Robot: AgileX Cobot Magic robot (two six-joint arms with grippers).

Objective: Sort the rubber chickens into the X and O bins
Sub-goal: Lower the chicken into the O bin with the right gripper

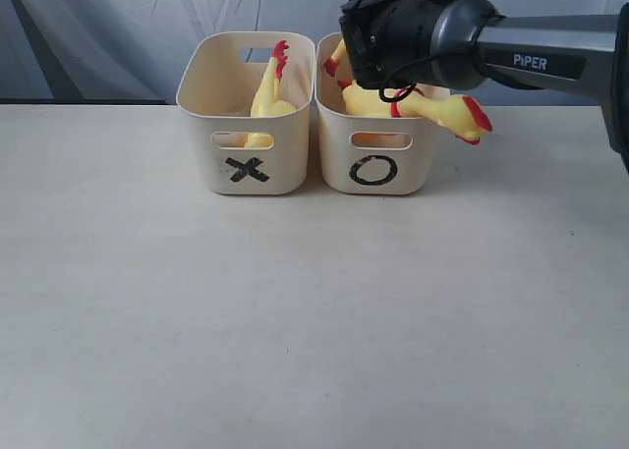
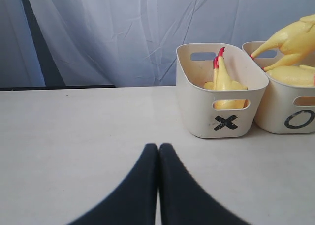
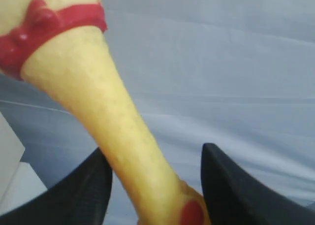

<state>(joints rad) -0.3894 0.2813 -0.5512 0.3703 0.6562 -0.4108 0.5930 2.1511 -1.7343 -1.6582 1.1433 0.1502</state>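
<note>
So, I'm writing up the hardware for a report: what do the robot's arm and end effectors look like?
The right arm is a dark grey tube with white PiPER lettering, a black wrist housing and a thin black cable loop. The left end effector has smooth black tapered fingers; the right end effector is black too.

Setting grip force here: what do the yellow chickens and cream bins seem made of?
The yellow long-necked chicken overhanging the O bin looks like soft rubber or vinyl: faintly glossy, pebbled skin, moulded red neck band. The cream X-marked tub looks like rigid moulded plastic: smooth, matte, rounded corners, cut handle slot.
</note>
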